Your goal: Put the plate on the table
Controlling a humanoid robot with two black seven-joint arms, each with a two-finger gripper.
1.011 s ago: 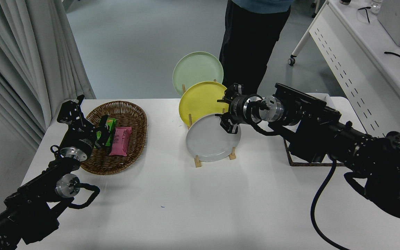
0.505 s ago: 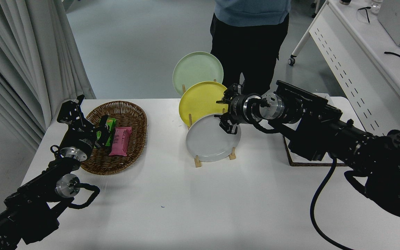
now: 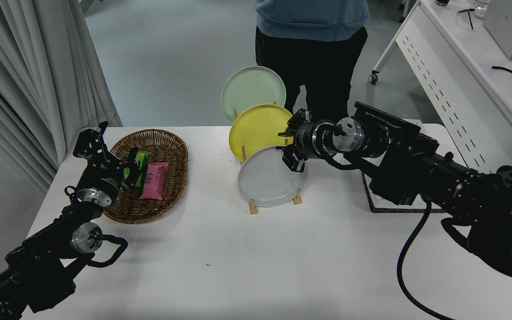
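Head view gives me the grey plate [image 3: 270, 180] standing tilted in the front slot of a wooden rack [image 3: 253, 207] near the middle of the counter [image 3: 256, 258]. My right gripper [image 3: 292, 149] sits at the plate's 1 o'clock rim; I see its fingers mostly closed, one above the rim and one over the plate's face, but I cannot tell whether they touch it. Behind, at 12 o'clock, a yellow plate [image 3: 256, 126] and a green plate [image 3: 252, 91] are each partly hidden. My left gripper [image 3: 131, 171] is parked at 9 o'clock over a wicker basket [image 3: 167, 146]; whether it is spread or closed, I cannot tell.
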